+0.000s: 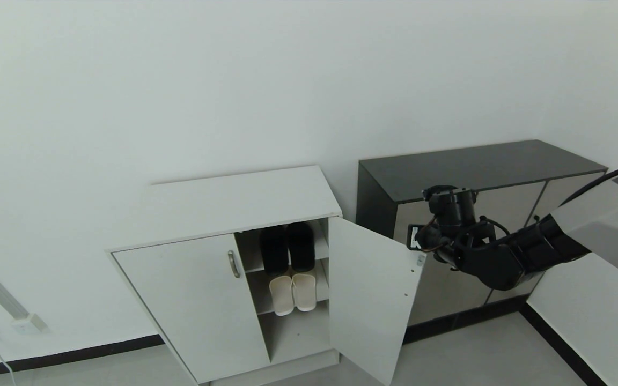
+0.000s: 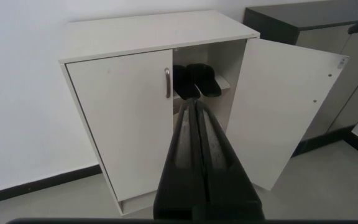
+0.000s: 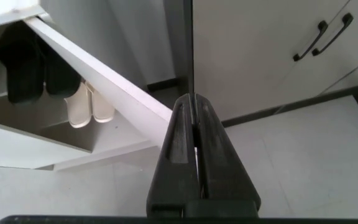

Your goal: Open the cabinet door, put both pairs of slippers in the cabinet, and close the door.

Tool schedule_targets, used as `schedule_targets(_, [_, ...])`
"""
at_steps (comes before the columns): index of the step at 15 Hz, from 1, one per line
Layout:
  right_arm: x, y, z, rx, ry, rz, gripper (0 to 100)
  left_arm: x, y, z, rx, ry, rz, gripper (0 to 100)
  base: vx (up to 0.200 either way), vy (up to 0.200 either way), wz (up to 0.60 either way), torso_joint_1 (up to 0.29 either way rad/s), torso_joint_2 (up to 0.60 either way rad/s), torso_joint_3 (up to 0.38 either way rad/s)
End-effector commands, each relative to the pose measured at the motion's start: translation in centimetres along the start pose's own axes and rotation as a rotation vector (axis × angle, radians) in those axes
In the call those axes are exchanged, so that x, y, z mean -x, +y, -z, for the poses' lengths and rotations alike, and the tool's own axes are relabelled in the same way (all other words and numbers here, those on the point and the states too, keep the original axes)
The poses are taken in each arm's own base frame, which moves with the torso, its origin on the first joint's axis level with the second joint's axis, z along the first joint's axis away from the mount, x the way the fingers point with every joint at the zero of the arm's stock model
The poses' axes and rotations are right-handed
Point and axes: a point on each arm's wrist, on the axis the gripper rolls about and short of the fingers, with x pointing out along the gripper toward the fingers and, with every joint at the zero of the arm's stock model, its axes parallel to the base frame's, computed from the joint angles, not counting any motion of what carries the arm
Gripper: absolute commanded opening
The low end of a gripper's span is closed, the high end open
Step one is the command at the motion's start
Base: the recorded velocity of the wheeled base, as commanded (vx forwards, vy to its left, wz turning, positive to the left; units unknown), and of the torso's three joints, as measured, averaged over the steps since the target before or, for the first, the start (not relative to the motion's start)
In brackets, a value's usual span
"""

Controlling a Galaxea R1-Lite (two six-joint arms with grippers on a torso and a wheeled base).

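1. The white two-door wooden cabinet (image 1: pixel 234 198) stands against the far wall. Its left door is closed, and its right door (image 1: pixel 368 289) is swung out toward the near right.
2. The pair of black slippers (image 1: pixel 287 247) sits on the upper shelf. The pair of cream slippers (image 1: pixel 293 292) sits on the shelf below, toes inward, so only closing the door appears to remain.
3. The right gripper (image 1: pixel 415 238) hangs just beside the open door's free vertical edge, on its right, outer side. Its fingers are pressed together on nothing.
4. The door's long axis is upright, and the panel lies to the left of those fingers. A push leftward and toward the far wall should swing it home.
5. The left gripper (image 2: pixel 195 107) is also pinched together and empty. It faces the cabinet front, well apart from the free edge, so the right arm is the nearer one.
6. A dark grey sideboard (image 1: pixel 475 166) stands to the right, close behind the right arm.
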Motion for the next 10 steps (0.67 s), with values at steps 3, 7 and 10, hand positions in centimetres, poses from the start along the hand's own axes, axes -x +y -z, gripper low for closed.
schedule_targets(3, [-1.5,0.1,1.6,0.003,0.01,-0.01,0,0.0,0.0,0.0,0.0,0.001,0.001,0,0.0,0.0,0.0,0.0,0.0,0.0])
schedule_targets(7, [-3.2,0.3,2.8,0.001,0.0,0.0,0,0.0,0.0,0.0,0.0,0.001,-0.001,0,0.0,0.0,0.0,0.0,0.0,0.0])
schedule_targets(10, [-4.1,0.1,3.3,-0.001,0.006,0.009,0,0.0,0.0,0.0,0.0,-0.001,0.001,0,0.0,0.0,0.0,0.0,0.0,0.0])
